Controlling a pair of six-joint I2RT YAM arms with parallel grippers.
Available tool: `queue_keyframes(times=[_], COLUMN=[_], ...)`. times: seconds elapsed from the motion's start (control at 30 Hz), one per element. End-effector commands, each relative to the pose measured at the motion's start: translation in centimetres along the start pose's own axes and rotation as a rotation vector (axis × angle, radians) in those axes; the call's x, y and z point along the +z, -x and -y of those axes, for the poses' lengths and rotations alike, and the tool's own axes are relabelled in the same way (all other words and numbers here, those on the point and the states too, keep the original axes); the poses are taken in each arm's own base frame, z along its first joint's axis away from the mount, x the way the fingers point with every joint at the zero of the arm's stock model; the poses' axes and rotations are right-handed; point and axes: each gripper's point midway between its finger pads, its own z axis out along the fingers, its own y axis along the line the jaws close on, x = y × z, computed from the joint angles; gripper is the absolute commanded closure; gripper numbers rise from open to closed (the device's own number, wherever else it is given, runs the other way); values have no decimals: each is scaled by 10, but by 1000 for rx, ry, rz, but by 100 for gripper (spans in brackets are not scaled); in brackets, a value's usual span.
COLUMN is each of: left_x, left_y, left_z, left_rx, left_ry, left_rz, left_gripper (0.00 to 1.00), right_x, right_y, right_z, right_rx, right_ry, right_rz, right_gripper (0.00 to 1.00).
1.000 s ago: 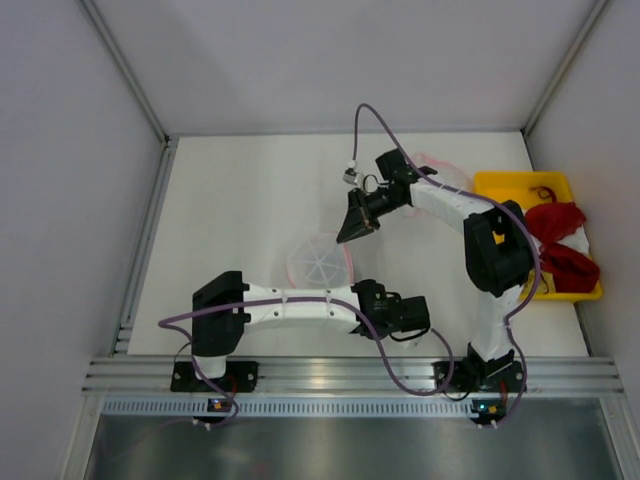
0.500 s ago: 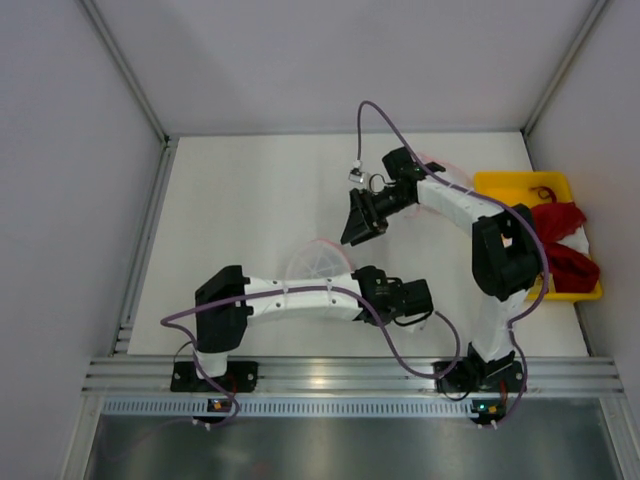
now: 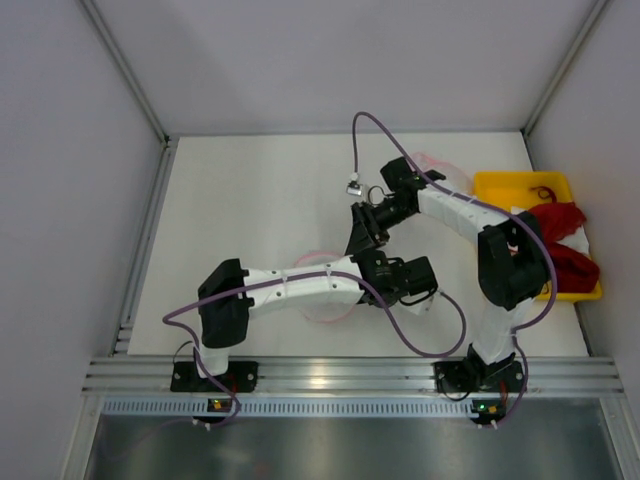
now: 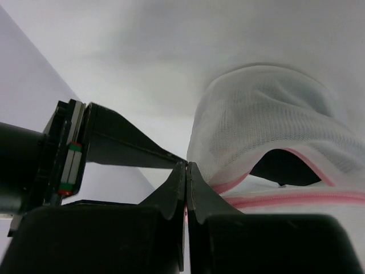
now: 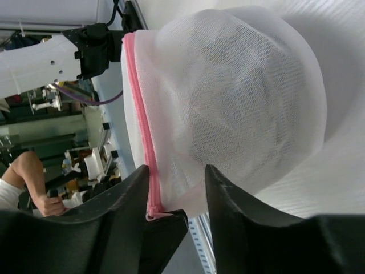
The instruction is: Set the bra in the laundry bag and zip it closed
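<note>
Left wrist view: empty round white mesh laundry bag (image 4: 268, 114), pink zip (image 4: 296, 199) gaping. Left gripper (image 4: 186, 165) pinched shut; right gripper (image 5: 175, 169) clamps the rim.

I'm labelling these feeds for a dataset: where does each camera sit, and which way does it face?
Top external: above and behind, facing down at the table; left arm and right arm show whole.
Left wrist: low, looking past the left tool at the laundry bag.
Right wrist: looking past the right tool at the bag's mesh side.
Shared: both wrist views show the bag and the other arm.
</note>
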Motion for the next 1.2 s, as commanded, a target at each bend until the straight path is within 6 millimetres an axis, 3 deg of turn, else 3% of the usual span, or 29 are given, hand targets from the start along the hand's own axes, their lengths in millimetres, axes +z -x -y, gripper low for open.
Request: queue_keyframes(times=[0.0,0.07,0.17,0.23,0.27,0.37,0.63,0.7,0.73,0.87,1.0,1.17], left_x=[-9,-9,-7,-7,-8,-11,-13,-13,-13,-18,-26,-39], left_y=[7,8,8,7,8,12,18,18,18,20,21,28], left_z=[-14,-11,-5,-2,-1,1,10,11,12,14,24,57], left_rx=[-8,-16,-11,-5,-5,-6,9,7,9,-4,-1,48], left_ry=[36,26,4,-4,-7,-21,-58,-66,-72,-88,-107,-169], left_rz=[37,44,53,54,62,86,125,131,135,165,190,244], left_gripper=[100,100,100,100,100,100,100,100,100,100,100,100], right_x=[7,8,9,8,8,7,13,18,20,22,19,18], right_y=[-4,-3,0,3,2,1,-14,-22,-21,-14,1,22], right_z=[-16,-17,-20,-22,-22,-24,-32,-31,-29,-26,-23,-8], right_rx=[-42,-46,-48,-62,-59,-84,-121,-127,-138,-149,-138,-123], right_ry=[48,51,63,71,80,94,130,112,99,71,50,16], right_rz=[-20,-21,-21,-21,-27,-40,-104,-125,-120,-97,-57,-17], right_gripper=[60,71,76,65,53,45,48,57,69,99,100,100])
